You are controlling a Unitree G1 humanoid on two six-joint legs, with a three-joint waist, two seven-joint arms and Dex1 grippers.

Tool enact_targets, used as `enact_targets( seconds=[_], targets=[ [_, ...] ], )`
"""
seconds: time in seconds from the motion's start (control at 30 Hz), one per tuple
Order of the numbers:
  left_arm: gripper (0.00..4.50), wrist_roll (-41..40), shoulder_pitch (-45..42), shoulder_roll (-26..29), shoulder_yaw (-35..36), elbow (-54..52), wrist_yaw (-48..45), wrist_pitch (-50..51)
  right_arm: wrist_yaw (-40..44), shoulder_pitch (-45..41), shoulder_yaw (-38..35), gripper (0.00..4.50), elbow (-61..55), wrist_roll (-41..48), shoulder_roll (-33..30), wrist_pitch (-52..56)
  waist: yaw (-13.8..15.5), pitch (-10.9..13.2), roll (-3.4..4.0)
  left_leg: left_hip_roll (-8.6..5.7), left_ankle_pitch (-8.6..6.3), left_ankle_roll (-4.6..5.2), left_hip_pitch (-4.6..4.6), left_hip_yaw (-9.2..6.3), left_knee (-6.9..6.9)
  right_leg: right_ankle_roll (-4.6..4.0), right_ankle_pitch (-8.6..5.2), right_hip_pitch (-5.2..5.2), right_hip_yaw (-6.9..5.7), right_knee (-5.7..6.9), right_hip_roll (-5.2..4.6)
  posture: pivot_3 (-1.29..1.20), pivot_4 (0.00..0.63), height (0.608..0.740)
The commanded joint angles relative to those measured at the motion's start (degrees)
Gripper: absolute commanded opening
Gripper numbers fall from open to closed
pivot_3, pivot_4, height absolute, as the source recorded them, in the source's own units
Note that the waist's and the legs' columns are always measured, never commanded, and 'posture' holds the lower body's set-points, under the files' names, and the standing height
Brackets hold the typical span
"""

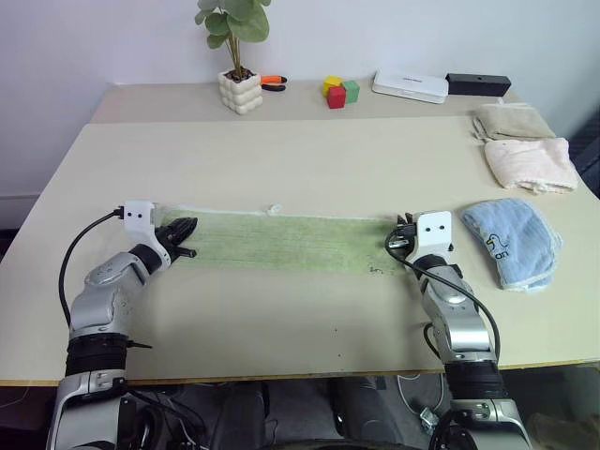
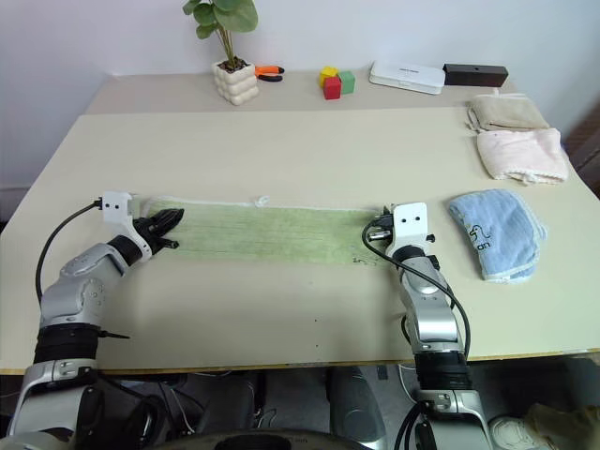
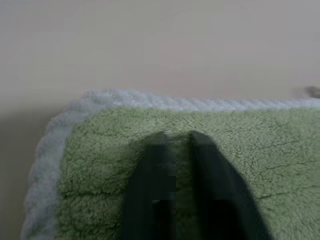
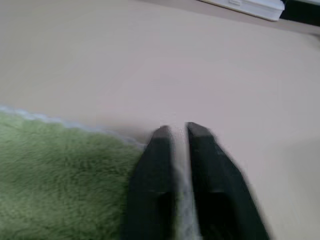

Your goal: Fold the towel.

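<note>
Fluffy light green terry towel (image 1: 281, 240) lies lengthwise between our left gripper (image 3: 176, 136) and right gripper (image 4: 175, 129); both slightly parted over its ends.

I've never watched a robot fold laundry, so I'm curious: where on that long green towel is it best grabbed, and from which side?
Probably at its two short ends, one gripper each. The towel lies flat as a long strip across the table, so coming in low from the near side, the left gripper and the right gripper can pinch the end edges and lift evenly.
</note>
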Motion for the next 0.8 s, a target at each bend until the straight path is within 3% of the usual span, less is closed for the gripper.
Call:
enact_targets(
  seconds=[0.03, 0.17, 0.33, 0.5, 0.57, 0.67, 0.8],
  targets=[
    [2.37, -3.5, 1.5, 1.5, 2.3, -4.3, -3.4, 1.7, 3.3, -1.0, -1.8, 2.35, -5.8, 4.0, -1.4, 2.6, -0.2, 0.0, 0.02, 0.00, 0.00, 0.00, 0.01, 0.01, -0.02, 0.00, 0.00, -0.01, 0.01, 0.00, 0.00, 0.00, 0.150, 0.740],
    [4.44, -5.0, 4.8, 2.4, 2.3, -9.2, -5.7, 2.1, 4.3, 0.3, -8.7, 4.36, -15.3, 14.3, -1.9, 11.7, 0.0, 0.0, 0.04, 0.02, 0.00, 0.00, -0.02, 0.01, -0.05, 0.00, 0.00, -0.06, 0.01, 0.00, 0.00, 0.00, 0.150, 0.740],
    [4.48, -7.9, 4.4, 6.0, 2.5, -12.1, -11.7, 3.5, 6.0, 7.2, -16.6, 4.45, -29.7, 31.1, -3.6, 24.8, 0.4, 0.0, 0.01, 0.02, 0.00, 0.01, -0.05, 0.00, -0.05, -0.01, -0.01, -0.05, 0.00, -0.06, 0.00, 0.00, 0.150, 0.740],
    [4.48, -9.4, 0.0, 10.9, 0.0, -11.5, -18.4, 7.6, 5.1, 17.5, -17.8, 4.45, -40.1, 41.3, -5.1, 33.8, 0.1, 0.0, 0.02, 0.04, -0.01, 0.01, -0.07, -0.02, -0.06, -0.19, -0.11, -0.02, -0.03, -0.21, 0.02, 0.00, 0.150, 0.740],
    [4.48, -6.0, -1.3, 12.6, -2.5, -10.7, -21.3, 3.6, 3.4, 23.1, -17.3, 4.45, -44.7, 44.3, -4.9, 36.6, 0.1, 0.0, 0.03, 0.04, -0.01, 0.01, -0.06, -0.01, -0.09, -0.19, -0.11, -0.02, -0.02, -0.21, 0.02, 0.00, 0.150, 0.740],
    [4.48, -1.3, -0.8, 13.5, -3.7, -10.8, -26.2, -10.1, -0.5, 29.5, -17.3, 4.45, -47.8, 46.4, -2.8, 37.7, -0.1, 0.0, 0.02, 0.05, -0.01, 0.01, -0.06, 0.05, -0.17, -0.22, -0.13, -0.06, 0.03, -0.27, 0.02, 0.00, 0.150, 0.740],
    [4.48, -5.9, -0.9, 14.7, -3.3, -10.4, -32.2, -5.3, -4.5, 33.5, -14.4, 4.45, -49.0, 46.5, 1.0, 36.9, 0.0, 0.0, 0.00, 0.07, -0.01, 0.01, -0.07, 0.07, -0.14, -0.26, -0.16, -0.07, 0.06, -0.32, 0.03, 0.00, 0.150, 0.740]
  ],
)
